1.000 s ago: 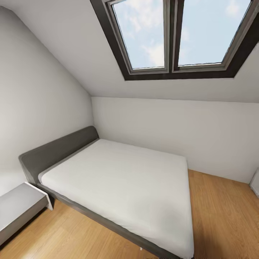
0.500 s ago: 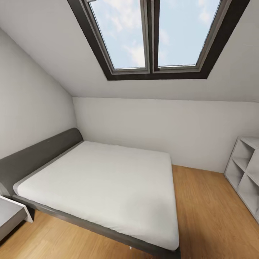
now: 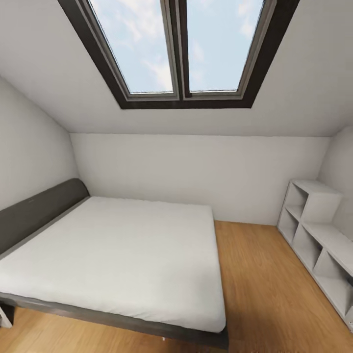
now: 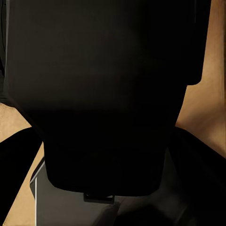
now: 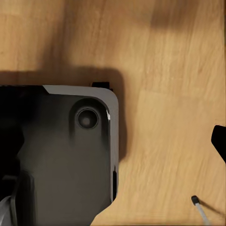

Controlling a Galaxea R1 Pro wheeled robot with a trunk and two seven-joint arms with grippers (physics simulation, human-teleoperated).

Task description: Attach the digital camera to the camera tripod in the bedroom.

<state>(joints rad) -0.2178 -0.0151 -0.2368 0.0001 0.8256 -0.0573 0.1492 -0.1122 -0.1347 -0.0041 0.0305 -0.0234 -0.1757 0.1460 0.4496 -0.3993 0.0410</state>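
Bedroom [image 3: 196, 166] with white walls fills your head camera's view, opening straight ahead of you under a sloping ceiling. A double skylight [image 3: 176, 44] in a dark frame is set into that slope and shows blue sky with thin cloud. Below it, a grey upholstered bed [image 3: 122, 255] with a bare white mattress stands against the left wall, its curved headboard [image 3: 39, 211] along that side. A white cube shelf [image 3: 314, 230] steps down along the right wall, well apart from the bed, with light wood plank floor [image 3: 264, 284] between the two.

Your right wrist camera looks down on the same plank floor [image 5: 174, 70]. A dark grey, round-cornered body [image 5: 70, 155] of the robot sits low over the boards and casts a shadow beside it; a small round recess [image 5: 87, 118] marks its top. Near the corner of that picture lies a thin silver rod with a black tip [image 5: 200, 209], too little of it in frame for you to tell what it belongs to.

Your left wrist camera sits close against a large black shape [image 4: 103, 84], with slivers of wood floor [image 4: 207, 103] at its edges. The shape is too dark and too near to identify.

You cannot tell from these pictures whether either end effector is open or closed, or whether it holds anything.
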